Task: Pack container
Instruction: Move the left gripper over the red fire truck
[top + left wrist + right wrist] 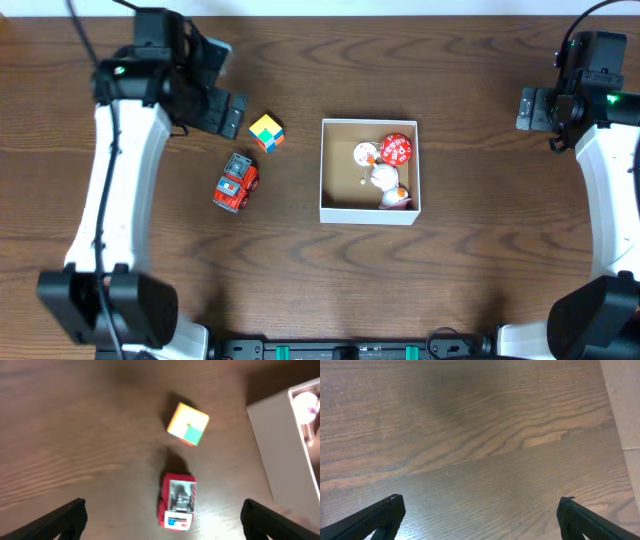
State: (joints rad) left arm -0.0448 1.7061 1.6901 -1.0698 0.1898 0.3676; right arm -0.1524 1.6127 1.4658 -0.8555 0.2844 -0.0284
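Left gripper [222,88] hangs over the far-left part of the table [470,290] with its jaws spread wide and nothing between them; from its own wrist camera only the two dark fingers [65,520] poke into the bottom corners. Directly under that gap sits a red toy truck [176,502] with a grey-and-white cab, and just past it a puzzle cube [188,424] showing yellow, orange and teal faces, tilted on the wood and apart from the truck. From above, the white left arm runs up the left side of the table and bends in toward those two toys. The container [342,190] stands at the middle of the table, to the right of the toys: a shallow square box, thin white walls, tan cardboard floor. The overhead view shows what is inside, crowded to its right side: a red disc [398,150] with white marks, a few white round pieces [367,154] and a small white-and-orange bit in the near right corner. The left wrist view catches only the box's white outer wall [280,450] and a blurred glimpse over the rim. Right gripper [533,110] is held at the far-right edge, well apart from the box, likewise wide open and empty, its camera seeing bare wood grain and a pale strip on the right that I can't make out.
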